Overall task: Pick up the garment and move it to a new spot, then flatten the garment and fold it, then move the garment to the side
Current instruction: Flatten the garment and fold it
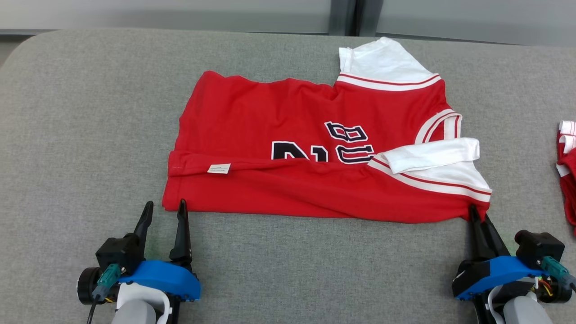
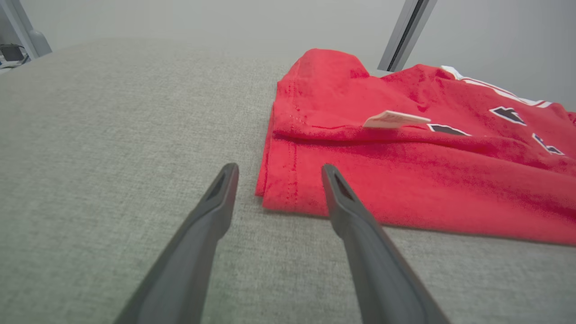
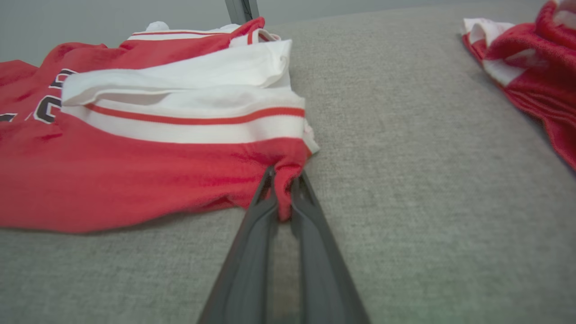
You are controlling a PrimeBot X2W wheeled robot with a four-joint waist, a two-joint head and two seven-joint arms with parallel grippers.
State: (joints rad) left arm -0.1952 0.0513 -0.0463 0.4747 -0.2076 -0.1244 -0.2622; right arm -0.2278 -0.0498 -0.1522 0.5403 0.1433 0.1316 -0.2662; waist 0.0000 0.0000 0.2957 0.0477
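Observation:
The garment [image 1: 288, 135] is a red jersey with white sleeves and dark lettering, lying folded lengthwise on the grey table [image 1: 81, 135]. My left gripper [image 1: 164, 208] stands open at the garment's [image 2: 405, 180] near left corner, one finger on each side of the hem corner [image 2: 270, 198] without pinching it; the same gripper [image 2: 278, 171] is low over the table just in front of the cloth's edge. My right gripper [image 1: 478, 212] is shut on the near right corner, and a pinch of red fabric [image 3: 283, 189] bunches between its fingers [image 3: 256, 225] below the white sleeve band [image 3: 193, 121].
A second red and white garment [image 1: 568, 171] lies at the table's right edge, also seen as a heap [image 3: 535, 67] beyond my right gripper. A wall and dark post [image 1: 344, 15] rise behind the table's far edge.

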